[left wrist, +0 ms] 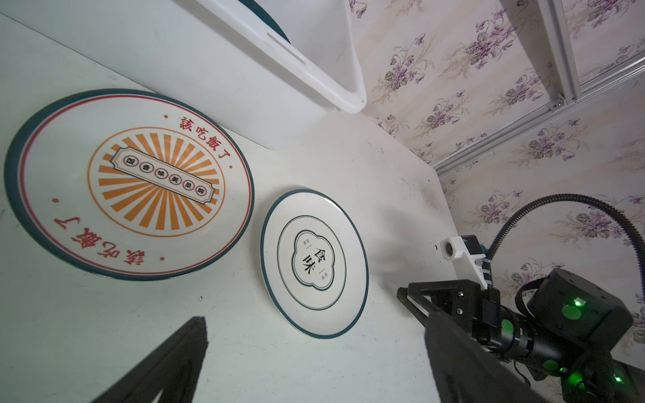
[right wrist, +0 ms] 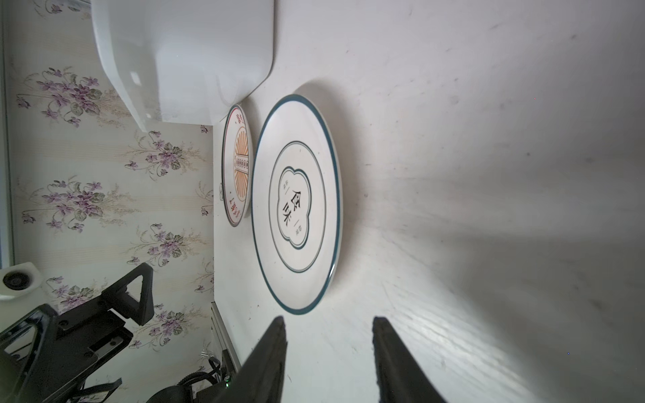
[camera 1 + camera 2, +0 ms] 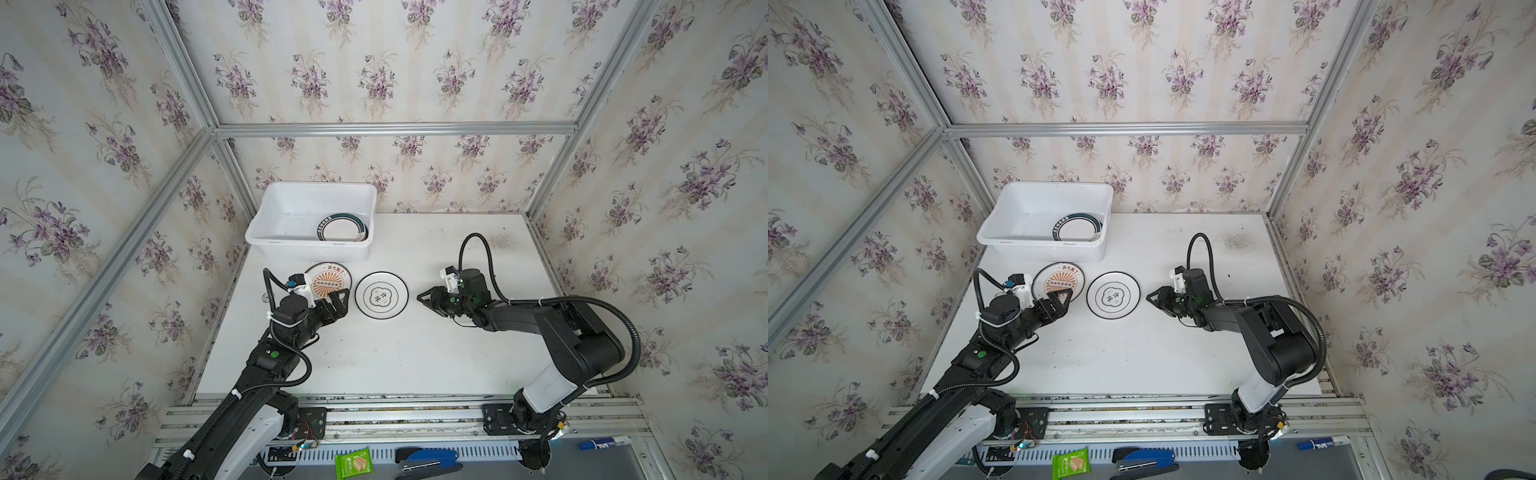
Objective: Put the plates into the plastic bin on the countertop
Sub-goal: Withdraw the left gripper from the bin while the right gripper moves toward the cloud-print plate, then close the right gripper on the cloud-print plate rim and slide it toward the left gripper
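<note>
Two plates lie side by side on the white countertop [image 3: 395, 357] just in front of the plastic bin [image 3: 307, 247]: an orange sunburst plate [image 3: 322, 277] [image 1: 129, 181] and a plate with a dark-rimmed emblem [image 3: 381, 295] [image 2: 296, 206]. A third plate with teal bands [image 3: 343, 227] leans inside the bin at its right end. My left gripper [image 3: 338, 302] [image 1: 314, 322] stands wide open at the near edge of the sunburst plate, holding nothing. To the right of the emblem plate, my right gripper [image 3: 420, 296] [image 2: 328, 319] points at its rim, jaws partly apart and empty.
Aluminium frame rails [image 3: 395, 409] edge the countertop, and wallpapered walls close in the left, back and right. Below the front rail lie a green packet [image 3: 353, 463], a blue stapler [image 3: 428, 459] and a marker [image 3: 604, 442].
</note>
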`<state>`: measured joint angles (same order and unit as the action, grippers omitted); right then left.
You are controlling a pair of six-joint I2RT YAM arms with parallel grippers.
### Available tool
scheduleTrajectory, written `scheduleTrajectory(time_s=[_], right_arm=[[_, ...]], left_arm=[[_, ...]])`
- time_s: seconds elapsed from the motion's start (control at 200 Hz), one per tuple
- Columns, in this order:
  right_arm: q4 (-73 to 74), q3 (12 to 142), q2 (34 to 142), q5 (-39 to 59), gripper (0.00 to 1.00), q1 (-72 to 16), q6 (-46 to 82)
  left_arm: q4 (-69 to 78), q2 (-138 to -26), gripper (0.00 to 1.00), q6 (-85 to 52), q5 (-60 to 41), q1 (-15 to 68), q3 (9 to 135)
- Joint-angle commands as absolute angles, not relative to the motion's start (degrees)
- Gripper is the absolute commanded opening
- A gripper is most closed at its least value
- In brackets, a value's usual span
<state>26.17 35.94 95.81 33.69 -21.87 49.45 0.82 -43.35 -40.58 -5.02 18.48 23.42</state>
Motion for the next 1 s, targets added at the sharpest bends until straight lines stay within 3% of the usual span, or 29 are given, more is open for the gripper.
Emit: scheduleTrajectory(time_s=[0.0, 0.525, 0.994], right_arm=[[29.4, 38.1, 98.3, 33.3, 0.43, -22.2, 48.5], [33.9, 46.2, 111.0, 34.4, 0.36, -23.4, 49.7], [34.5, 47.8, 114.2, 33.8, 0.28, -24.1, 49.5]], left_arm=[[3.8, -44.8, 1.00, -40.0, -7.1, 18.4, 23.6], [5.4, -50.6, 1.00, -39.4, -9.9, 18.4, 25.4], [5.5, -53.1, 1.00, -39.9, -11.0, 18.3, 25.7]])
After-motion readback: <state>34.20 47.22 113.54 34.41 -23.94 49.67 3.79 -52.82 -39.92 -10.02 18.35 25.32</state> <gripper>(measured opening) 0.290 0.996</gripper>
